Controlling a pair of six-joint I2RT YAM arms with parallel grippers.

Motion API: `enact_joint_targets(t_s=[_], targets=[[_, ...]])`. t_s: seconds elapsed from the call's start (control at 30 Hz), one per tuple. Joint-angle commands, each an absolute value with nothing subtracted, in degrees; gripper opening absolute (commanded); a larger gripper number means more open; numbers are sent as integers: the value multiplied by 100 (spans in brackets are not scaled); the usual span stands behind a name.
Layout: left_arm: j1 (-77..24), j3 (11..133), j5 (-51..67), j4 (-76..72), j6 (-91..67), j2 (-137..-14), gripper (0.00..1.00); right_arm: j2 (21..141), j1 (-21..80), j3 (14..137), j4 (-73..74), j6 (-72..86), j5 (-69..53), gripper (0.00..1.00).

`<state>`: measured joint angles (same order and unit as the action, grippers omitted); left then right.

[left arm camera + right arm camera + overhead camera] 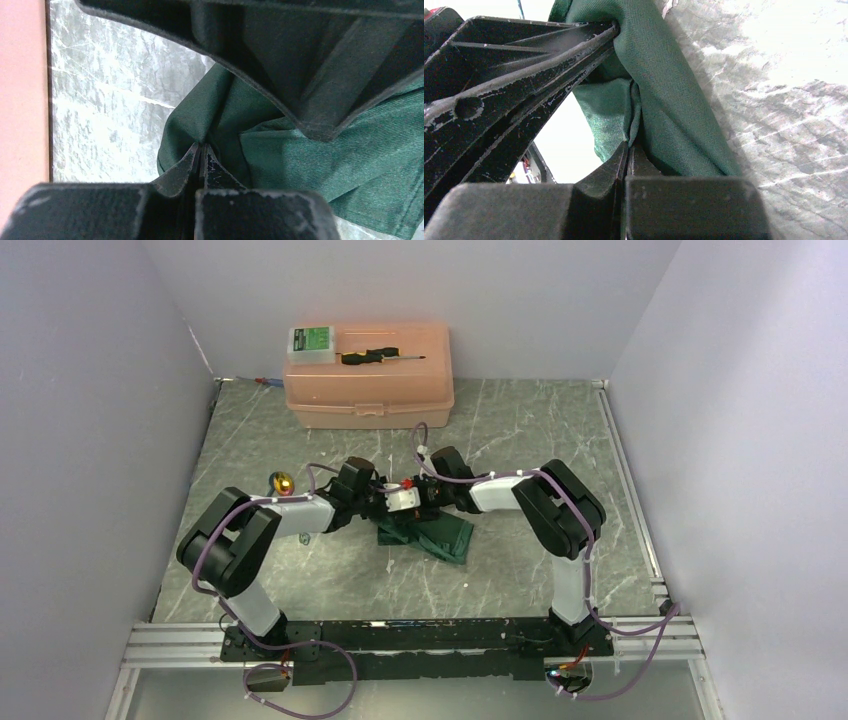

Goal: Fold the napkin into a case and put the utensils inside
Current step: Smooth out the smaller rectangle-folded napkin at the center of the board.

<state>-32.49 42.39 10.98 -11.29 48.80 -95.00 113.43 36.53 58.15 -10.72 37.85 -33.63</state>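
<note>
Napkin (432, 536): dark green cloth, bunched on worktop (530, 430) between arms. Judged soft, light, limp; folds likely slip. Left hand (201, 151) clamped on cloth fold; right hand (628, 148) likewise. Grip corners, hold taut.

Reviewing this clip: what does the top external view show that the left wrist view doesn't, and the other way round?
Only the top external view shows the gold-headed utensil lying on the table beside the left arm, and the screwdriver on top of the pink box. Only the left wrist view shows, close up, the left gripper with its fingers shut on a fold of the napkin. Both show the green napkin, the marbled table and some pink of the box.
</note>
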Motion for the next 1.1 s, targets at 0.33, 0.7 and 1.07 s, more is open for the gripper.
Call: enact_joint_targets(t_s=[0.33, 0.7, 1.07], targets=[[-3392, 4715, 1061, -680, 4197, -9160, 13, 11442, 3560, 6251, -335, 3865, -3036, 0], [-3406, 4572, 1168, -381, 3965, -9088, 70, 11477, 3569, 6132, -518, 3985, -2998, 0], [-3401, 4582, 1188, -1028, 4127, -9476, 56, 11435, 3602, 6106, -594, 3990, -3050, 0]])
